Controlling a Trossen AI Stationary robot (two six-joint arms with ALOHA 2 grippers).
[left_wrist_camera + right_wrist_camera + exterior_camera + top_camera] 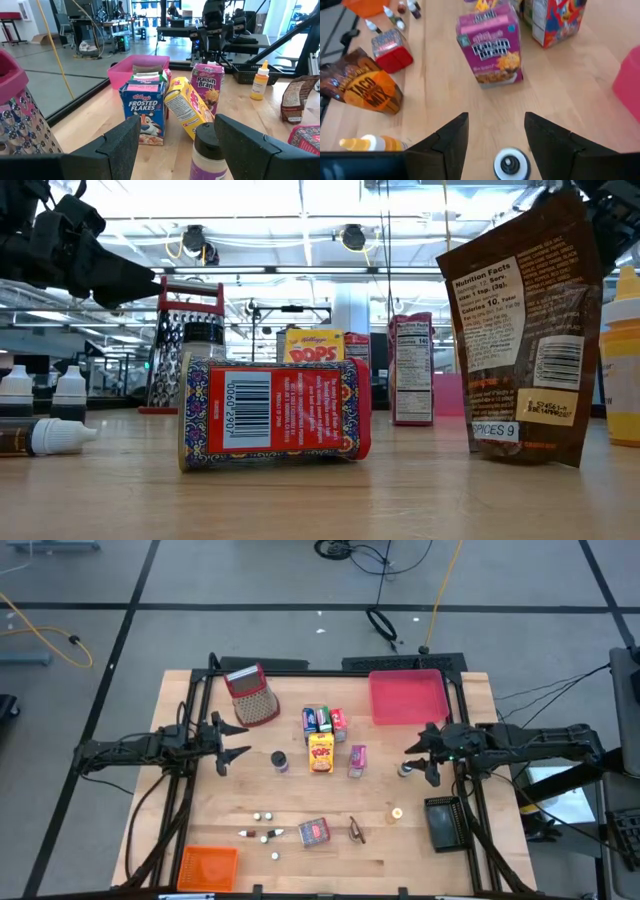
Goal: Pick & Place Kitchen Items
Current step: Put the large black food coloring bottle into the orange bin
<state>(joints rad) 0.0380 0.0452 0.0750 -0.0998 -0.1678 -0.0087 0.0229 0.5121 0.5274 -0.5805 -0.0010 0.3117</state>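
Centre the right gripper (496, 131), fingers spread, squarely over the white-capped jar (510, 163) before descending and closing.

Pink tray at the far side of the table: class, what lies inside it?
In the high view the pink tray shows only its bare pink floor. From the left wrist view the cereal boxes cover most of it, so nothing more can be checked there.

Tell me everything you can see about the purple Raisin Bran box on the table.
The Raisin Bran box is a small purple carton, apparently cardboard, with a white logo and a cereal picture on its front. It stands upright and closed on the wooden table, just right of the yellow cereal box, apart from it. Nothing grips it.
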